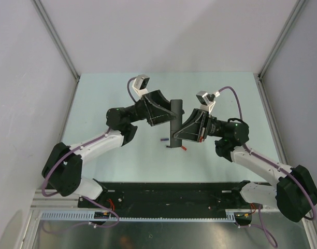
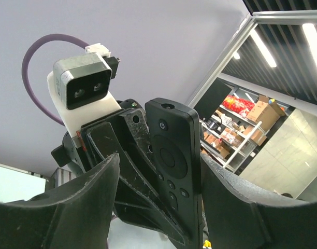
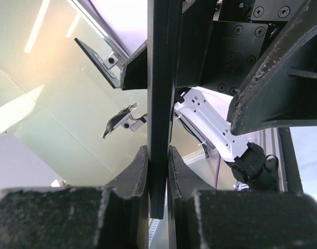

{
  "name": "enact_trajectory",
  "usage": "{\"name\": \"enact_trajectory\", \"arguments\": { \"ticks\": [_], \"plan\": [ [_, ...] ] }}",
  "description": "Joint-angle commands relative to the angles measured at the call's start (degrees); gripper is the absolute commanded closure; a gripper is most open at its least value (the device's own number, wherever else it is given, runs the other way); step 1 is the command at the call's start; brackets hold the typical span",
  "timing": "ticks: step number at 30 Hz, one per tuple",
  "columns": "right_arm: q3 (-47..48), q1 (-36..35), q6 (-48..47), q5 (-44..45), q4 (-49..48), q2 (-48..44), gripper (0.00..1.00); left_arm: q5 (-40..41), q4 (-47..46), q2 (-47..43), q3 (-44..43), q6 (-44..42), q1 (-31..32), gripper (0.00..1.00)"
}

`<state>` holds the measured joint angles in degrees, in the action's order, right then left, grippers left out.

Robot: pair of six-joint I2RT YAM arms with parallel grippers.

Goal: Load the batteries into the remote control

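Note:
The remote control [image 1: 176, 122] is held off the table between both arms, a slim black bar. My right gripper [image 3: 157, 151] is shut on its lower end, seen edge-on as a thin remote control [image 3: 158, 78] pinched between both pads. In the left wrist view the remote control [image 2: 174, 166] shows its buttons. My left gripper [image 2: 159, 161] stands open around it: the right finger [image 2: 241, 207] is close beside its edge and the left finger [image 2: 70, 207] is well apart. On the table lie a blue-purple battery [image 1: 163, 139] and a red battery [image 1: 184, 148].
A small dark piece [image 1: 172, 147] lies on the table just below the remote. The right wrist's camera [image 2: 81, 88] faces the left wrist view. The black base strip [image 1: 163, 199] runs along the near edge. Enclosure walls and metal posts [image 1: 57, 41] ring the pale green table [image 1: 122, 161].

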<state>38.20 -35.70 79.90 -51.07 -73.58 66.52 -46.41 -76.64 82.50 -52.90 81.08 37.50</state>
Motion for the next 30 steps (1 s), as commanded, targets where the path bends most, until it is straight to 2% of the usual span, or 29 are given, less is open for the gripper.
{"name": "enact_trajectory", "arguments": {
  "ticks": [1,3,4,5,6,7,9,10,11,13,19,25,28,30],
  "plan": [
    [2.3,0.9,-3.4,-2.3,-3.8,-4.3,1.0,-2.8,-10.7,0.2,1.7,0.7,-1.6,0.34],
    [2.4,1.0,-11.9,-1.7,5.9,-8.6,1.0,-3.4,-10.7,-0.6,3.6,0.7,-3.0,0.34],
    [2.9,1.0,-16.2,-1.2,18.4,-10.2,1.0,-3.5,-10.7,-1.5,4.3,0.7,-3.7,0.33],
    [3.9,0.6,-20.3,-0.6,25.1,-11.7,1.0,-3.8,-10.7,-2.0,5.6,0.6,-4.7,0.33],
    [6.2,-0.2,-29.1,0.9,31.8,-14.2,1.0,-4.2,-10.3,-2.4,6.1,0.3,-5.1,0.31],
    [7.6,-0.9,-32.8,1.8,43.2,-15.0,1.0,-4.6,-9.8,-3.0,6.5,0.1,-5.5,0.3],
    [10.0,-2.3,-42.0,5.8,52.9,-16.1,1.0,-6.4,-5.3,-3.7,6.8,-2.8,-5.8,0.28],
    [12.4,-2.8,-44.0,7.1,60.1,-15.9,1.0,-6.8,-2.6,-4.4,6.9,-4.5,-5.8,0.29],
    [13.3,-3.2,-46.2,9.7,63.4,-15.9,1.0,-6.8,2.7,-5.8,7.3,-6.3,-5.8,0.29],
    [15.1,-4.6,-50.4,11.8,70.2,-15.4,1.0,-6.2,6.4,-7.3,8.1,-11.2,-5.8,0.29],
    [15.3,-5.9,-52.6,15.8,76.8,-13.3,1.0,-6.0,15.1,-9.6,8.4,-16.5,-5.8,0.3],
    [15.4,-5.5,-50.6,15.0,72.4,-12.1,1.0,-4.0,19.4,-13.4,11.5,-21.1,-5.9,0.27],
    [15.4,-6.0,-49.7,12.8,71.5,-9.4,1.0,-4.4,20.4,-12.7,11.6,-21.0,-5.5,0.32],
    [15.4,-6.7,-49.7,12.7,71.6,-8.1,1.0,-4.8,20.8,-12.4,11.8,-21.0,-5.2,0.4]
  ]
}}
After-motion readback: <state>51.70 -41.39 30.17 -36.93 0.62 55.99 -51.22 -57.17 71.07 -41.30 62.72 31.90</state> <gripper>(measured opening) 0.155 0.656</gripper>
